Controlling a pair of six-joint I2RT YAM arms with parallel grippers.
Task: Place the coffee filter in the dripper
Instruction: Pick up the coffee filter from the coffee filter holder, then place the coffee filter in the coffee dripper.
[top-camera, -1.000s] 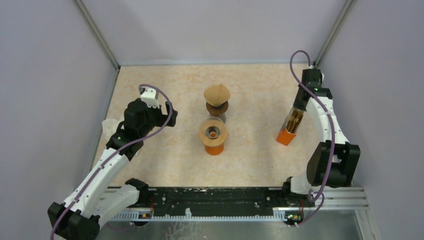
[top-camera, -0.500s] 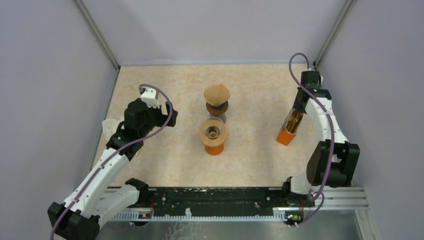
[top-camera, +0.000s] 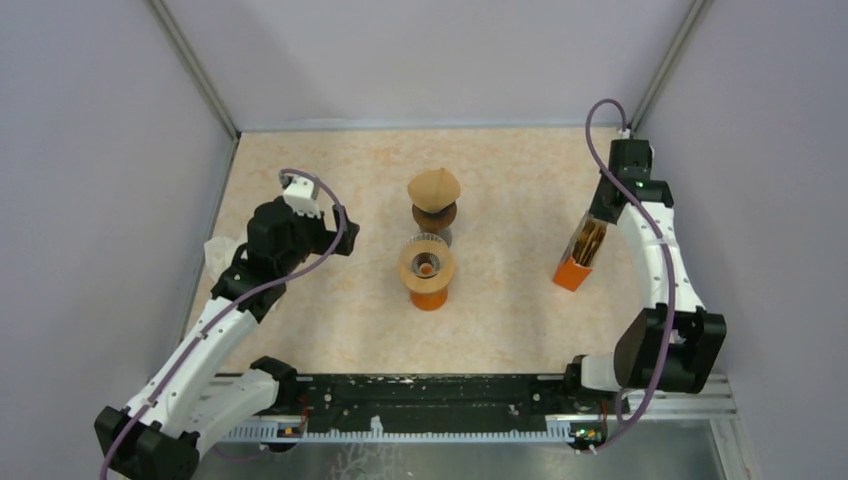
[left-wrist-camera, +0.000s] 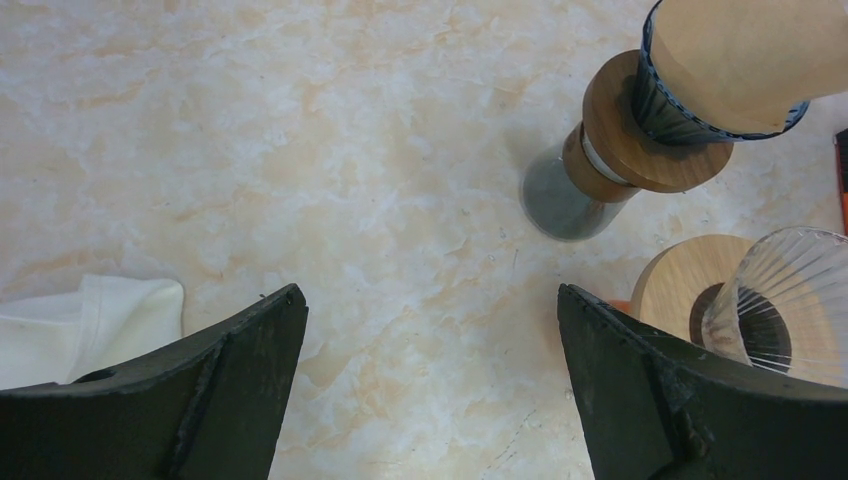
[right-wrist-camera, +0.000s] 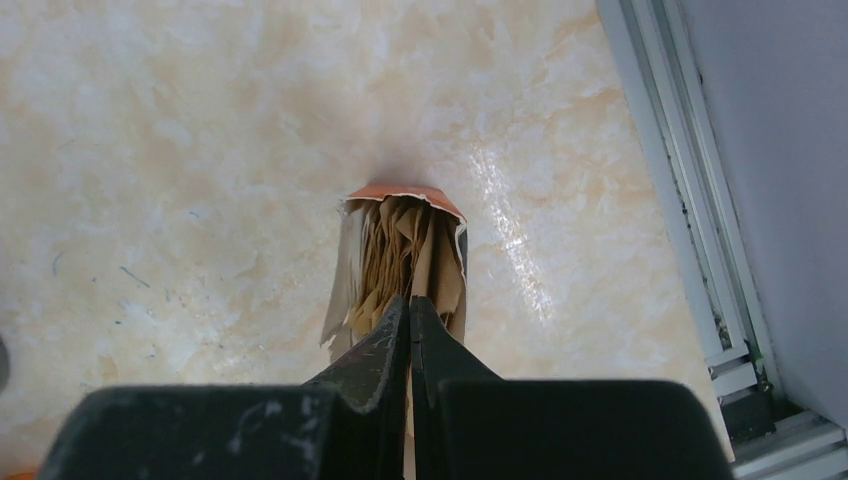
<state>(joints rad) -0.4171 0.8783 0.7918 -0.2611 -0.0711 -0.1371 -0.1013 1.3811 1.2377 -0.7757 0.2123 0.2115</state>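
Right gripper (right-wrist-camera: 408, 305) is pinched tight, tips poking into the coffee filters (right-wrist-camera: 395, 245) fanning out at 12 o'clock.

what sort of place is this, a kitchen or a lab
Most likely a robot test cell, not a kitchen: plain walls box in a marbled tabletop, and two robot arms are bolted to a rail at its near edge.

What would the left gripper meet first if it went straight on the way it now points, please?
Most likely bare table: nothing lies between the open jaws of the left gripper; the cloth and stand sit off to the sides.
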